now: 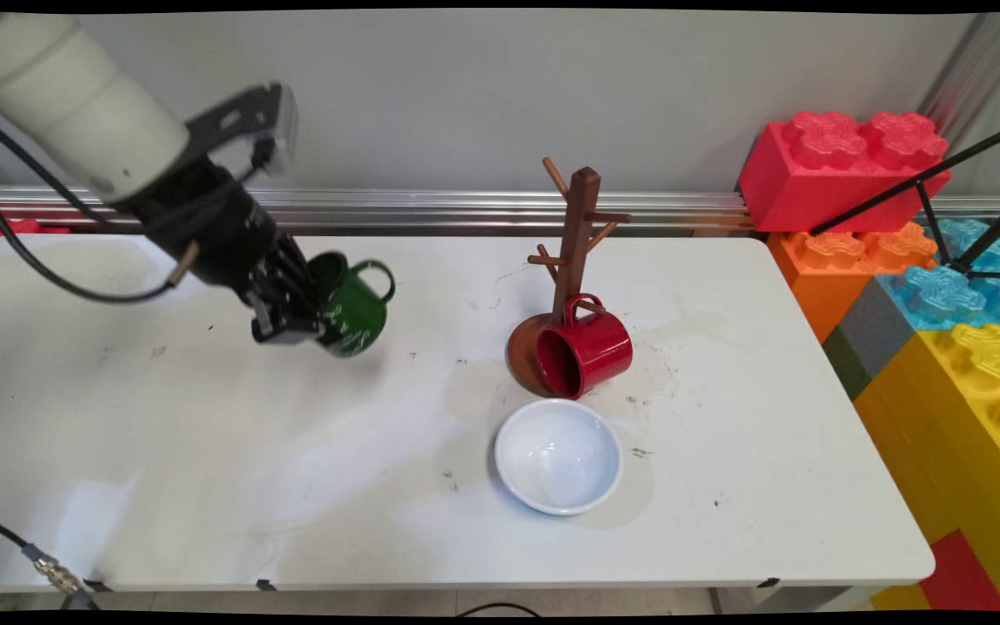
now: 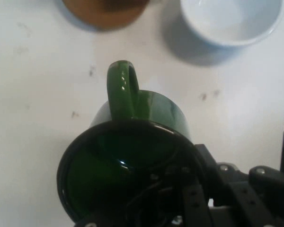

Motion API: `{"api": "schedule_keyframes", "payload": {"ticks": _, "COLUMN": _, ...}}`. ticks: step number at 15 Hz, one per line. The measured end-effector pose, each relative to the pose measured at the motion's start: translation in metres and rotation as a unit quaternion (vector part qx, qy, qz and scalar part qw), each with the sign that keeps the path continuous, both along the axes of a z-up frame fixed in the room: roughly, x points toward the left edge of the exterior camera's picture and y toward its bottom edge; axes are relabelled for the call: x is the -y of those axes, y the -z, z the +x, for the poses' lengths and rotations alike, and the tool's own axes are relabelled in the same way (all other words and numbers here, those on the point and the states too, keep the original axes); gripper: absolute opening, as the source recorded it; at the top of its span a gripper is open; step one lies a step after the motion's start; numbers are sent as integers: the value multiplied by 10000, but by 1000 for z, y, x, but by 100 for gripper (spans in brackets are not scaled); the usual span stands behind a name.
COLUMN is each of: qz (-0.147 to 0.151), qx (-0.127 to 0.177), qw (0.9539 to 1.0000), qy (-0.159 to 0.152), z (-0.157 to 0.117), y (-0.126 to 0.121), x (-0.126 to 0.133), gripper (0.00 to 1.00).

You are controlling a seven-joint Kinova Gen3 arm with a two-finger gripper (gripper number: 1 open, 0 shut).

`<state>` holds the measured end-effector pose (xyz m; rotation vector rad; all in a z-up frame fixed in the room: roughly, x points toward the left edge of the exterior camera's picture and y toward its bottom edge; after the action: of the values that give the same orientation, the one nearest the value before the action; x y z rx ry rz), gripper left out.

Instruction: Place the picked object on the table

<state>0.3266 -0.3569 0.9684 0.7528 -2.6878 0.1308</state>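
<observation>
The gripper [image 1: 296, 323] is sitting in the left-centre of the main view, clamped on the rim of a green mug [image 1: 351, 305]; one finger is reaching inside the mug, as the hand view shows, and the other is pressing on the outside wall. The mug is hanging clear of the table [image 1: 205, 451], tilted, with its mouth facing up and left toward the arm and its handle pointing right. Its long axis is running from upper left to lower right of the frame.

To the right, well apart from the mug, a wooden mug tree [image 1: 576, 252] is standing in mid-frame, with a red mug [image 1: 587, 351] hanging by its handle from a low peg, mouth facing lower left. Just below them a white bowl [image 1: 559, 456] is resting upright on the table.
</observation>
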Motion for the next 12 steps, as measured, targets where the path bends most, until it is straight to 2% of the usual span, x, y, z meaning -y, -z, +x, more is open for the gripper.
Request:
{"api": "schedule_keyframes", "payload": {"ticks": 4, "qz": 162, "qx": 366, "qw": 9992, "qy": -3, "z": -15, "y": 31, "x": -2, "gripper": 0}}
{"api": "schedule_keyframes", "payload": {"ticks": 9, "qz": 304, "qx": 653, "qw": 9974, "qy": 37, "z": -36, "y": 66, "x": 1, "gripper": 0}}
{"api": "schedule_keyframes", "payload": {"ticks": 12, "qz": 374, "qx": 741, "qw": 9965, "qy": 54, "z": -45, "y": 78, "x": 1, "gripper": 0}}
